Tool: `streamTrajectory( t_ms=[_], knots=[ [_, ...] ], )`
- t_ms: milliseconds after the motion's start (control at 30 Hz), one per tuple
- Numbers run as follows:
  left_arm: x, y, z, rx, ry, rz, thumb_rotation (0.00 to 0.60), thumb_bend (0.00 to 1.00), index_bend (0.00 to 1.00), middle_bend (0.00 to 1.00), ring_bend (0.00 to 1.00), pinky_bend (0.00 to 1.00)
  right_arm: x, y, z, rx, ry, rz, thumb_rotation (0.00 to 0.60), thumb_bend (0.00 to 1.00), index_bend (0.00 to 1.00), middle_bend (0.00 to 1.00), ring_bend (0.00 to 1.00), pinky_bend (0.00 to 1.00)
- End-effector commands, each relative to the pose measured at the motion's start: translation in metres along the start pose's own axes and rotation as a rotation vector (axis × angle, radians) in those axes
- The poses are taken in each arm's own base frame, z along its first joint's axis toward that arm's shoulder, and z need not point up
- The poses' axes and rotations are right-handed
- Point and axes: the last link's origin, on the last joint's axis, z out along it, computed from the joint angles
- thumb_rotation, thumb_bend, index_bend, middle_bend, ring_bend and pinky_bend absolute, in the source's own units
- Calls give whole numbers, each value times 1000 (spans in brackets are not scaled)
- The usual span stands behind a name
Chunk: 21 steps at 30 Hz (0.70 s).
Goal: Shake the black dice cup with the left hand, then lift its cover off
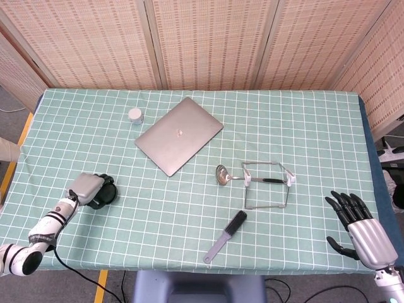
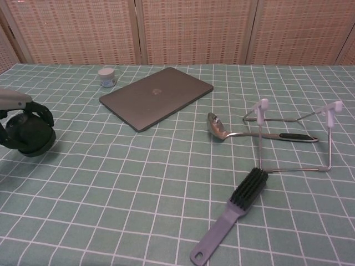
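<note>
- We see the black dice cup (image 1: 103, 192) near the left edge of the table (image 1: 189, 208), well apart from the other items
- It is a dark, rounded, squat thing, black all over; in the chest view (image 2: 30, 134) it looks like a low dome with a wider base
- The left robot hand (image 1: 86, 187) grips it, dark fingers (image 2: 43, 112) curled over its top and sides, so much of its surface is covered
- Its cover appears to be on; we cannot make out a seam
- We cannot tell whether its base touches the cloth
</note>
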Motion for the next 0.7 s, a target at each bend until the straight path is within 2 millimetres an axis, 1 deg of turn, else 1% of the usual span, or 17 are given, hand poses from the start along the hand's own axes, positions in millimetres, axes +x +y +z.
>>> streamTrajectory(
  t_ms=[33,100,167,200,267,333,400,467,533,633,700],
  knots=[
    [5,-2,0,-4,68,-99,600,675,805,822,747,1000,0,0,0,-1,0,-1,600,210,0,0,0,0],
    [11,-1,-1,-15,119,-186,600,681,807,830,750,1000,0,0,1,-1,0,0,600,210,0,0,0,0],
    [19,1,-4,-47,225,-372,600,681,807,836,751,1000,0,0,1,-3,0,1,600,210,0,0,0,0],
    [23,1,-7,-69,283,-473,600,681,807,837,751,1000,-1,0,1,-3,-1,4,600,210,0,0,0,0],
    [30,-1,-12,-130,406,-767,600,681,808,841,752,1000,-2,0,2,-2,-5,10,600,210,0,0,0,0],
    [34,-6,-15,-187,429,-1043,600,682,810,845,752,1000,-3,0,2,0,-11,9,600,210,0,0,0,0],
    [40,-14,-17,-216,408,-1208,600,682,811,848,751,1000,-4,-1,3,2,-14,5,600,210,0,0,0,0],
    [44,-20,-18,-227,388,-1273,600,681,812,848,752,1000,-5,-2,3,3,-16,4,600,210,0,0,0,0],
    [44,-23,-18,-236,370,-1285,600,681,812,848,752,1000,-5,-2,3,3,-16,3,600,210,0,0,0,0],
    [39,-19,-17,-248,331,-1236,600,680,810,846,751,1000,-5,-3,2,4,-14,5,600,210,0,0,0,0],
    [33,-14,-16,-253,286,-1150,600,680,810,845,751,1000,-5,-3,3,3,-16,5,600,210,0,0,0,0]
  ],
)
